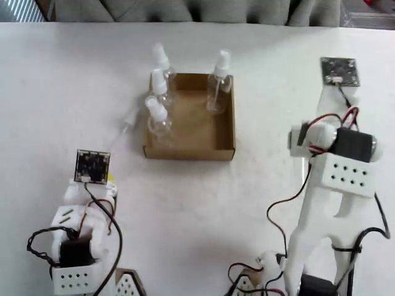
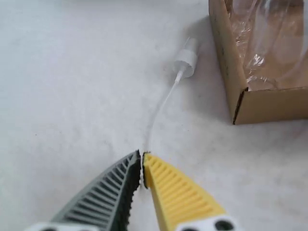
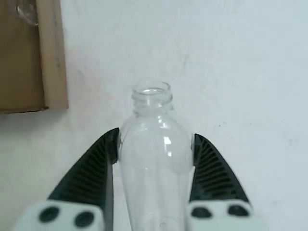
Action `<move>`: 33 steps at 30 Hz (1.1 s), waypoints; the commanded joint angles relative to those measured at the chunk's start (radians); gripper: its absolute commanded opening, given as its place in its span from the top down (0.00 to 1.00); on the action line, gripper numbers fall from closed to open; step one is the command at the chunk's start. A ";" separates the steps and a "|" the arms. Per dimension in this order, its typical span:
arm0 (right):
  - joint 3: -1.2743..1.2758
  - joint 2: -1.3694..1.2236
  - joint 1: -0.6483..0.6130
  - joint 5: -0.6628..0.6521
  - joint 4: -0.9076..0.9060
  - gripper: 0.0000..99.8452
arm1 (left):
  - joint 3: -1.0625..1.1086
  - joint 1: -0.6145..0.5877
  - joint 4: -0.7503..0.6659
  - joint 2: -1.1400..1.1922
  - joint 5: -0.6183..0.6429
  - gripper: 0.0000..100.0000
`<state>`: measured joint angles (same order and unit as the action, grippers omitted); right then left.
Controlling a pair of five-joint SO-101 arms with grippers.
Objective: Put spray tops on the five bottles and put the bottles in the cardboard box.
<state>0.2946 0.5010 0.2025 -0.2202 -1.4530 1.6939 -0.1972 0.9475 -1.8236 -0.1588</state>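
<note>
- The right gripper (image 3: 155, 138) is clamped around the shoulder of an open bottle (image 3: 153, 115). The bottle's bare threaded neck points out beyond the fingertips, and it sits to the right of the cardboard box (image 1: 188, 152).
- The left gripper (image 2: 142, 161) is at the near left of the bench (image 1: 62, 74) with its jaws closed tip to tip. The thin dip tube (image 2: 161, 108) of the loose spray top (image 2: 185, 60) ends right at those tips, but it cannot be told whether they pinch it.
- That spray top lies on its side on the bench, just left of the box.
- Handling, as a judgement:
  - The clear bottle looks light, smooth and thin-walled, so a hard squeeze could dent it or let it slip. The body below the shoulder seems the right place to hold it.
  - The top is small and light, and its tube is bendy. The stiff head or collar gives a surer hold than the tube.
- Count:
  - Five bottles: four capped bottles (image 1: 217, 83) standing in the box, three along its left side and one at the far right corner, and one uncapped.
  - Five spray tops: four fitted and one loose.
  - One box.
</note>
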 commanded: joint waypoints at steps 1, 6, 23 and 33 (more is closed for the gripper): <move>0.057 0.042 -0.042 -0.006 0.022 0.98 | 0.000 0.007 0.002 -0.005 -0.008 0.98; 0.120 0.054 -0.068 0.002 0.278 0.98 | 0.000 0.007 0.003 -0.005 -0.008 0.98; 0.647 0.403 -0.124 0.005 1.101 0.98 | 0.000 0.007 0.003 -0.005 -0.008 0.98; 0.973 0.763 -0.128 0.209 1.323 0.98 | 0.000 0.007 0.003 -0.005 -0.008 0.98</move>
<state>1.2428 1.1807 0.0813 -0.0453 -0.1780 1.6939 -0.1972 0.9475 -1.8236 -0.1588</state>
